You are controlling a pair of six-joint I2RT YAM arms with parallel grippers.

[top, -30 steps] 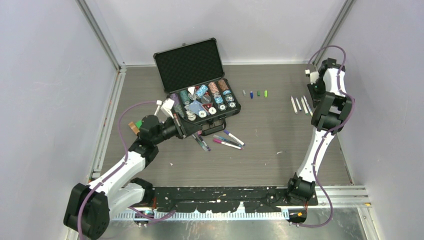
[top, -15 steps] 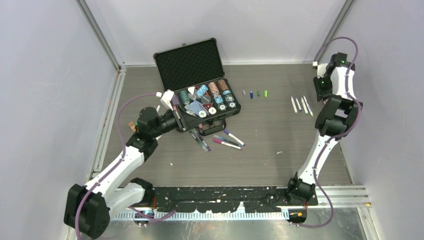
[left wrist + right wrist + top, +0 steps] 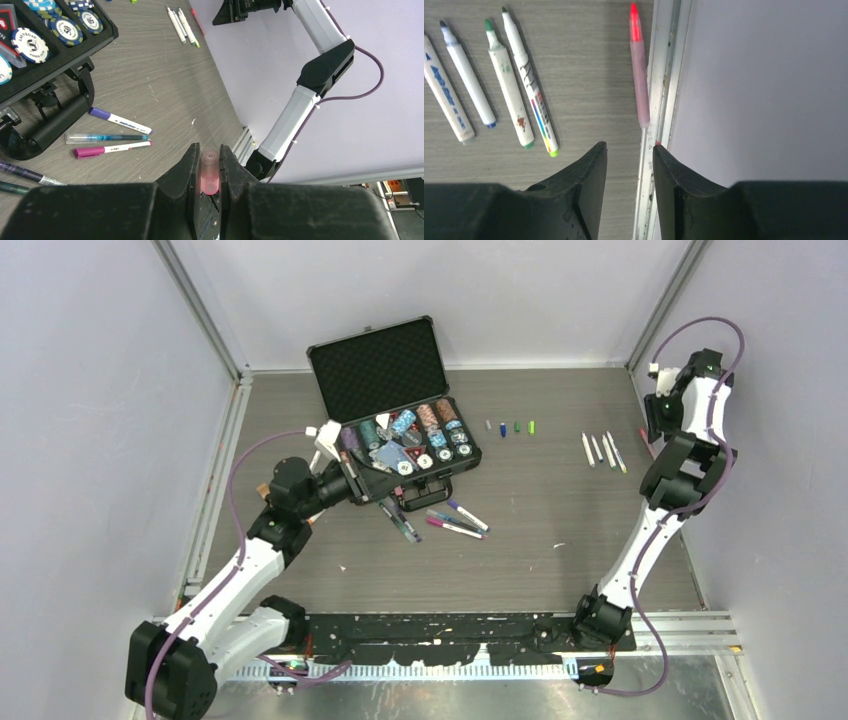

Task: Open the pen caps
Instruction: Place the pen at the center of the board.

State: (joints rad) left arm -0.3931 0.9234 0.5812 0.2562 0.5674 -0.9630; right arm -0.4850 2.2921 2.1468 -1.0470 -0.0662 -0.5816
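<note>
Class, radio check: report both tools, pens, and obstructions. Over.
Left tool shut on pink cap. Right tool open, empty, near uncapped red pen at rail. Capped pens beside case.

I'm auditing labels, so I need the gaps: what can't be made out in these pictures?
Top view: row of tiny coloured plastic caps, too small to tell open ends.
Left wrist view: translucent pink plastic cap, lower end hidden inside the left gripper.
Right wrist view: leftmost white marker pen, cut off by the left edge.
</note>
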